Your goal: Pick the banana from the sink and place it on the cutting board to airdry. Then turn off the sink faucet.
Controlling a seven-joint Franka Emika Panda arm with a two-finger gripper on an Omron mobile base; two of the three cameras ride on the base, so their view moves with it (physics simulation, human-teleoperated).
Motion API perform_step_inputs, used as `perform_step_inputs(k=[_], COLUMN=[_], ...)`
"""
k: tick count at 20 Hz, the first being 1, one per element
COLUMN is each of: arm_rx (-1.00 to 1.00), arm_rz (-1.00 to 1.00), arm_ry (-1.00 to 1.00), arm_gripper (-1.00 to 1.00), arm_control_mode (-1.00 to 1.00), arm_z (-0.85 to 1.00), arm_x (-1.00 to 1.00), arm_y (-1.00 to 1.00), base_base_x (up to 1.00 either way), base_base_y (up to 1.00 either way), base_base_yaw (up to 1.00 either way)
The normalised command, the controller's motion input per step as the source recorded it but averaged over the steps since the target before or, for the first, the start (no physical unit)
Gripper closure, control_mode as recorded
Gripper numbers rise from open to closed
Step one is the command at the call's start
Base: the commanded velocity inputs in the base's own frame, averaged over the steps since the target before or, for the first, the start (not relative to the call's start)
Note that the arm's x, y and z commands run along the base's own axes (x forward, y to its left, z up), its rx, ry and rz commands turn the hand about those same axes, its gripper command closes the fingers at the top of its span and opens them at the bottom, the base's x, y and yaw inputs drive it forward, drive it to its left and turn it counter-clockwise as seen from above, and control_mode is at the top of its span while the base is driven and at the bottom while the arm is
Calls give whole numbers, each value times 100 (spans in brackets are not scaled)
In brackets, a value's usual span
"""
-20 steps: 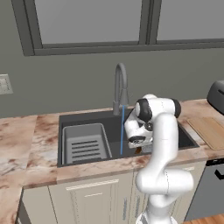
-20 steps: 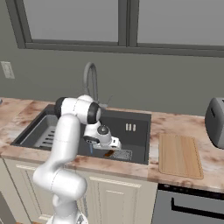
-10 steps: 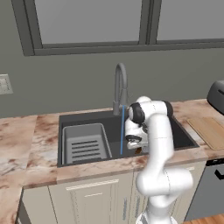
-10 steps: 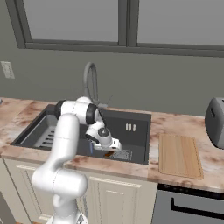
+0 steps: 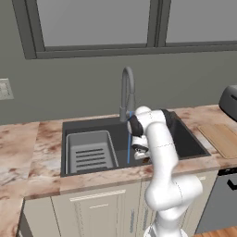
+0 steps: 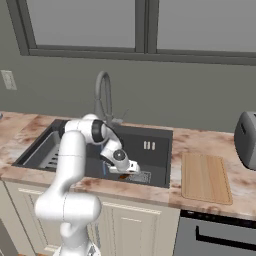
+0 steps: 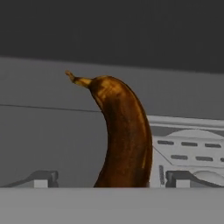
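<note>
The banana [image 7: 122, 135], dark brown with an orange tinge, lies on the floor of the sink [image 5: 185, 139] beside the drain grate [image 7: 188, 148]. My gripper [image 7: 113, 178] is down in the basin with its open jaws on either side of the banana, and gaps show between the fingertips [image 7: 41, 177] and the fruit. From the base cameras the gripper [image 5: 140, 155] [image 6: 127, 170] hangs low over the banana [image 6: 123, 176]. The sink faucet [image 5: 126, 92] [image 6: 103, 95] arches over the basin and a thin blue stream of water [image 5: 129, 139] runs from it. The cutting board [image 6: 204, 177] [image 5: 222, 139] lies on the counter right of the sink [image 6: 155, 150].
A lighter ribbed tray insert [image 5: 90, 150] [image 6: 47, 152] fills the left part of the basin. A grey toaster [image 6: 246, 137] [image 5: 230, 102] stands at the far right behind the board. Marbled countertop [image 5: 28, 152] stretches left of the sink. The window wall rises behind the faucet.
The hand has sunk lower into the basin and down around the banana. The banana has not moved and the water still runs.
</note>
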Motion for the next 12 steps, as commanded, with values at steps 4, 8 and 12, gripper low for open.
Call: perform_step_inputs(k=[4, 8, 12], arm_rx=[0, 1, 4], arm_rz=[0, 0, 0], arm_ry=[0, 2, 2], arm_gripper=[100, 100, 100], arm_control_mode=[-100, -100, -100], arm_z=[-15, 0, 4], arm_x=[40, 36, 21], arm_y=[-10, -10, -15], base_base_x=[0, 0, 0], base_base_y=[0, 0, 0], base_base_yaw=[0, 0, 0])
